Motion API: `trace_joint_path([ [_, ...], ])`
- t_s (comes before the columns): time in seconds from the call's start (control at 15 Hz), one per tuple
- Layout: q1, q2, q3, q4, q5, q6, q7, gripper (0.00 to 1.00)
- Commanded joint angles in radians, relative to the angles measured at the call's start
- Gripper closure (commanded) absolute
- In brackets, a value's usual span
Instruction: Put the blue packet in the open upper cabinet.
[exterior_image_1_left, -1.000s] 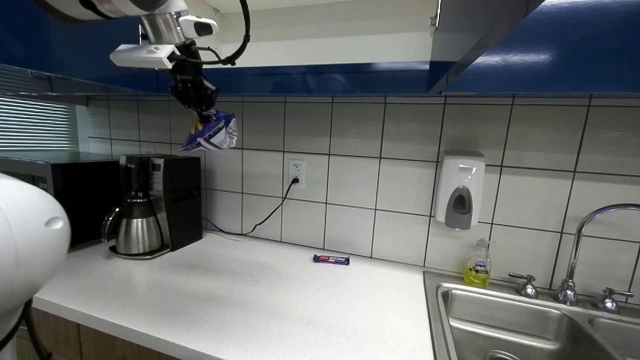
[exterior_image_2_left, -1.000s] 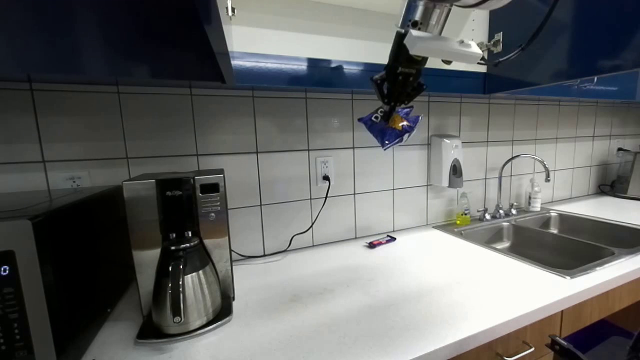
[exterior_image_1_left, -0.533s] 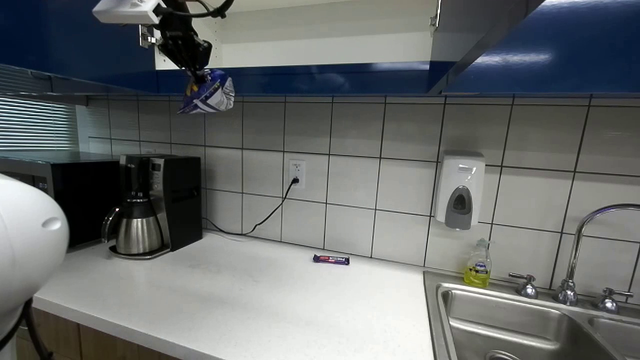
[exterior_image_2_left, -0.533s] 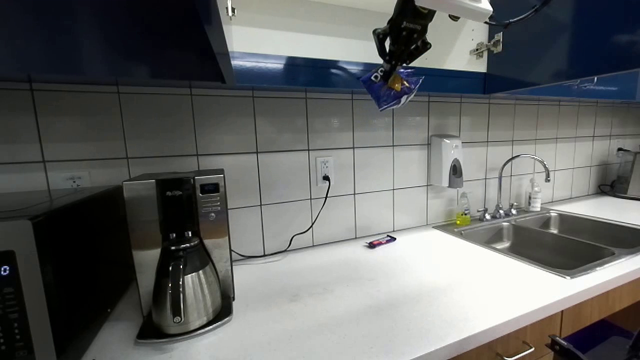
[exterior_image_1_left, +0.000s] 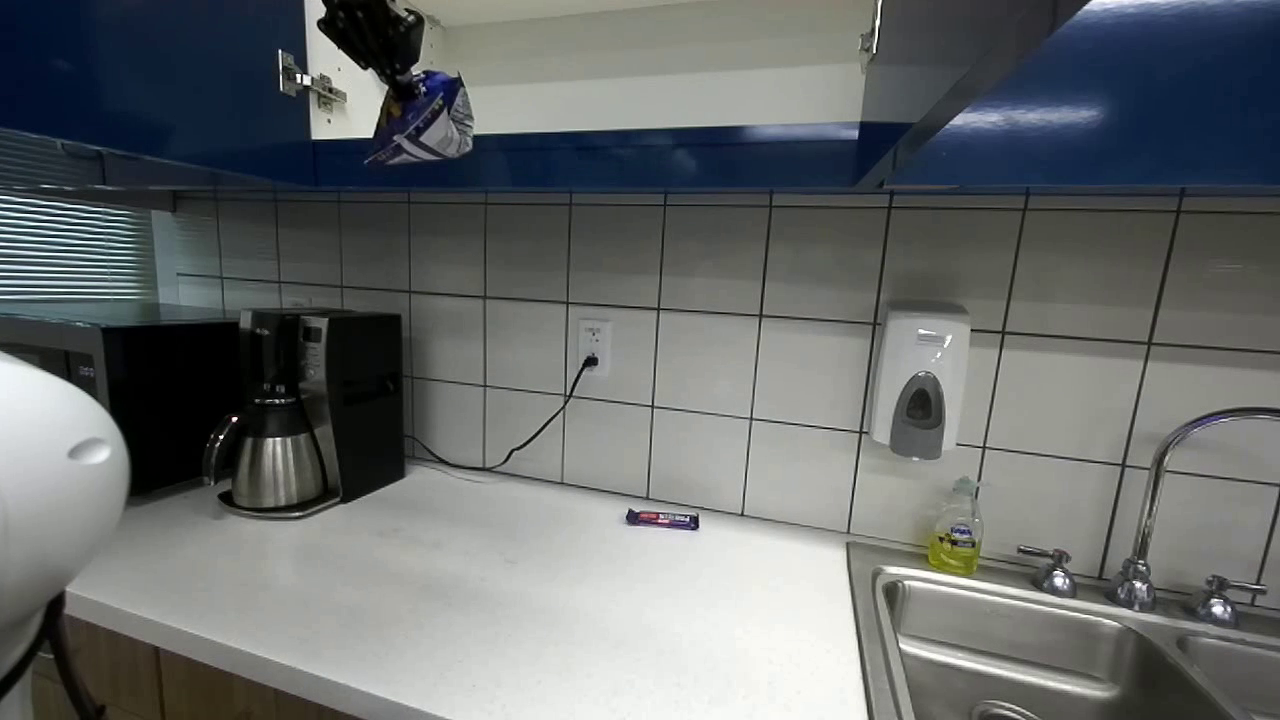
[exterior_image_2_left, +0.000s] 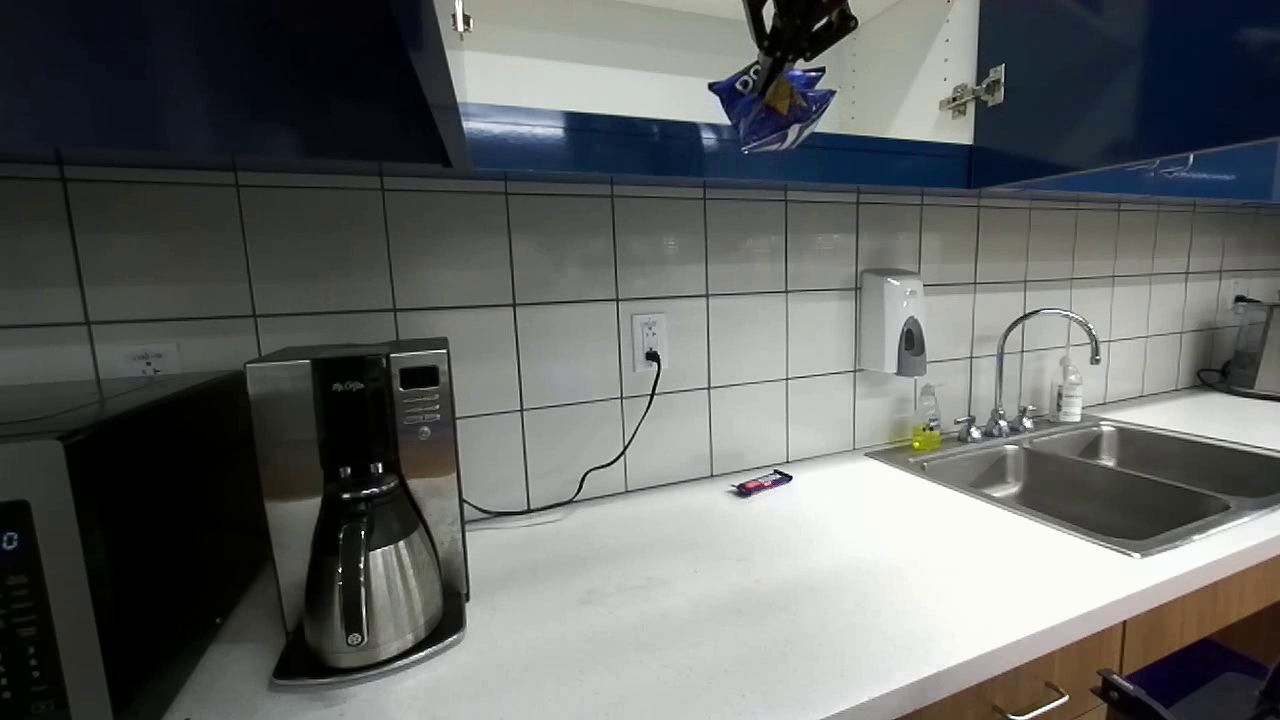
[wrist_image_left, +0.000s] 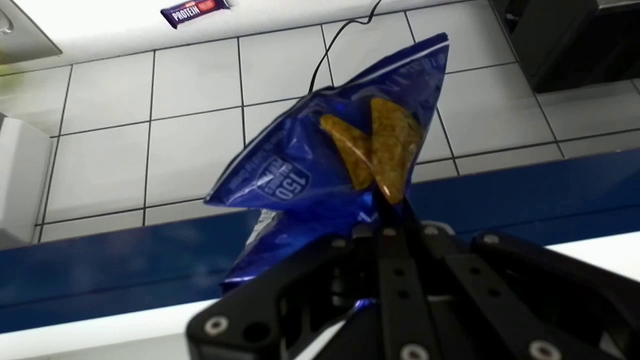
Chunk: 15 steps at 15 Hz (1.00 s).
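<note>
The blue packet (exterior_image_1_left: 432, 125) hangs from my gripper (exterior_image_1_left: 402, 88), high above the counter; both also show in an exterior view, the packet (exterior_image_2_left: 785, 122) and the gripper (exterior_image_2_left: 768, 80). The fingers are shut on the packet's upper part. The open upper cabinet (exterior_image_1_left: 660, 95) has a white interior and a blue bottom edge; it also shows in an exterior view (exterior_image_2_left: 610, 85). In both exterior views the packet overlaps that edge, its lower tip below the opening. In the wrist view the packet (wrist_image_left: 300, 150) spreads ahead of the fingertips (wrist_image_left: 395, 205), with the cabinet's blue edge (wrist_image_left: 125, 262) behind it.
An open blue door (exterior_image_2_left: 1110, 80) with a hinge (exterior_image_2_left: 975, 92) stands beside the opening. Another blue upper cabinet (exterior_image_1_left: 1120, 100) has an angled underside. Below are a coffee maker (exterior_image_2_left: 350, 500), microwave (exterior_image_2_left: 130, 520), dark bar (exterior_image_1_left: 662, 520), soap dispenser (exterior_image_1_left: 920, 380) and sink (exterior_image_1_left: 1000, 640).
My gripper has risen with the blue packet in it, from in front of the tiles below the cabinet to the level of the cabinet's bottom edge and opening.
</note>
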Motion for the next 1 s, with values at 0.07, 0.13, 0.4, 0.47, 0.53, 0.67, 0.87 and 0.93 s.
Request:
trace_joint_path([
  [0.07,-0.046,0.063,0.035,0.137,0.01,-0.044,0.035,1.0],
  [0.13,-0.046,0.075,0.035,0.16,0.011,-0.05,0.036,1.0],
  [0.4,-0.06,0.135,0.037,0.244,0.003,-0.053,0.05,1.0],
  [0.47,-0.069,0.153,0.04,0.263,-0.003,-0.042,0.058,1.0],
  [0.53,-0.075,0.169,0.041,0.28,-0.006,-0.032,0.066,1.0],
  [0.67,-0.083,0.204,0.041,0.322,-0.009,-0.03,0.075,1.0],
  [0.87,-0.092,0.255,0.039,0.381,-0.014,-0.024,0.087,1.0],
  [0.93,-0.093,0.27,0.039,0.4,-0.016,-0.024,0.091,1.0],
])
